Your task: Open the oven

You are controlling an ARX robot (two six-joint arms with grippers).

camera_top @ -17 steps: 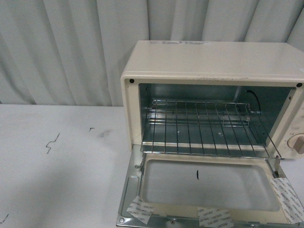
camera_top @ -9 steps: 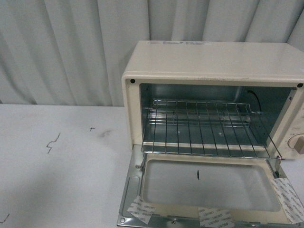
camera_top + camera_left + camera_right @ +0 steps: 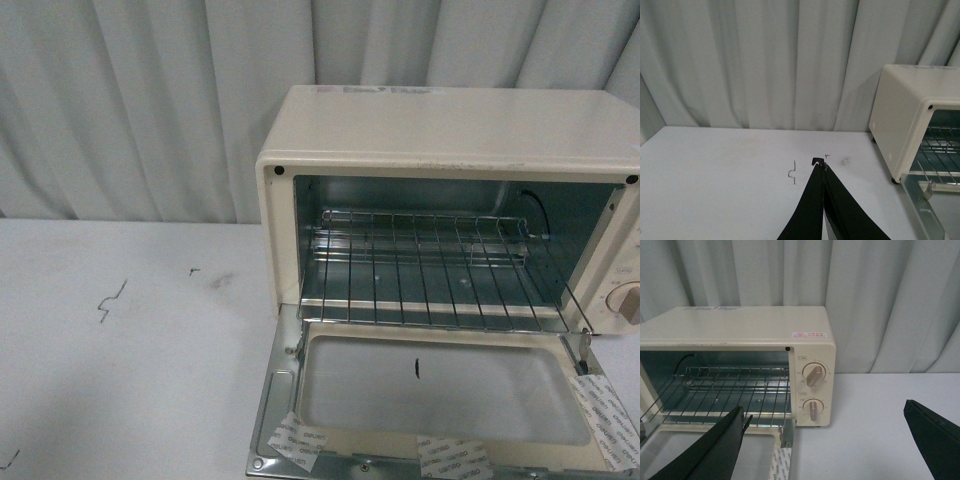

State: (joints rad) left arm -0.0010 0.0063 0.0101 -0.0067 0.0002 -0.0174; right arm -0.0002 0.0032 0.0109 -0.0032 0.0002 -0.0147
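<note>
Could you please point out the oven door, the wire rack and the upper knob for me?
oven door (image 3: 440,390): front view, on its glass pane.
wire rack (image 3: 430,265): front view, mid-grid.
upper knob (image 3: 814,375): right wrist view, on its pointer bar.

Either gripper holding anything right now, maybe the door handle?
Nothing is held. The right gripper is open and empty; the left gripper is shut on nothing. The oven door lies open.

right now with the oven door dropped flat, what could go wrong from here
The cream-white toaster oven's glass-windowed door lies fully open toward the robot, so an arm sweeping low could strike it. The open right gripper hangs well back from the door's hinge edge; reaching in could snag the wire rack. The shut left gripper is clear, over the white table.
</note>
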